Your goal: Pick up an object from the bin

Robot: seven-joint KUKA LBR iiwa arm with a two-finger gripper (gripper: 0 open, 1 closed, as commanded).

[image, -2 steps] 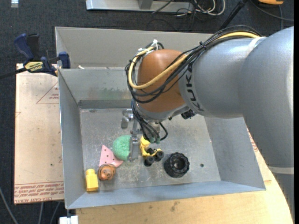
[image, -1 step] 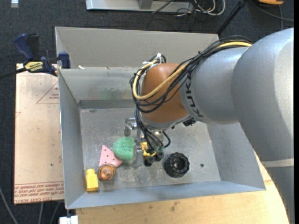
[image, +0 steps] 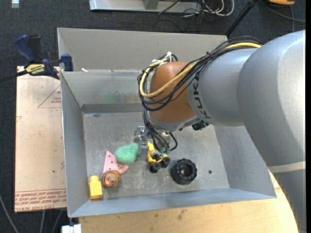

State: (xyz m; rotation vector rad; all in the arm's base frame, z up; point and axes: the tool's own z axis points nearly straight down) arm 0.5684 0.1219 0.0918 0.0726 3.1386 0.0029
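My gripper (image: 145,141) reaches down under the arm's wrist to the bin floor near the middle. Just to its left, touching or nearly touching it, lies a green lumpy thing (image: 127,153). A small yellow and black toy (image: 156,158) sits right beneath the gripper, on its right side; whether it is gripped cannot be made out. A black round knob-like thing (image: 183,171) lies a little further right, near the front wall.
A pink triangular piece (image: 112,162) lies left of the green lump. At the front left corner sit a brown round thing (image: 111,179) and a yellow block (image: 95,187). The arm and its cables cover the bin's right and back parts.
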